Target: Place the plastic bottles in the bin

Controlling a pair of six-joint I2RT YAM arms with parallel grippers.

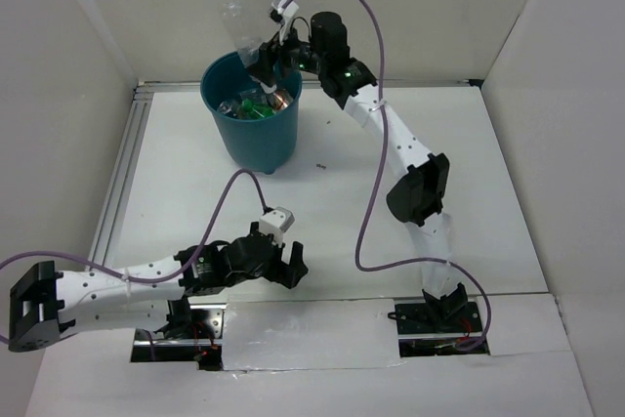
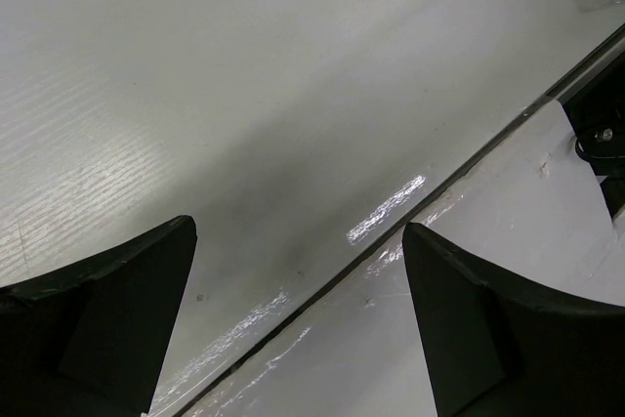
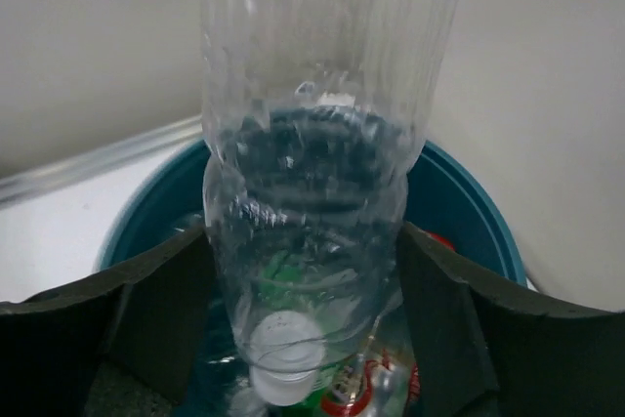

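The dark teal bin (image 1: 256, 134) stands at the back of the table, with a green bottle (image 1: 256, 109) and other bottles inside. My right gripper (image 1: 266, 63) is over the bin's rim, opening around a clear crinkled bottle (image 1: 237, 31). In the right wrist view that bottle (image 3: 312, 144) hangs cap-down between my fingers (image 3: 459, 329), its white cap (image 3: 281, 358) over the bin (image 3: 469, 202) and the green and red-labelled bottles inside. My left gripper (image 1: 283, 269) is open and empty, low over the table near the front edge; its view shows only bare table between the fingers (image 2: 488, 319).
White walls enclose the table on three sides. A metal rail (image 1: 122, 168) runs along the left side. A small dark speck (image 1: 320, 166) lies right of the bin. A seam (image 2: 410, 217) runs across the table by the left gripper.
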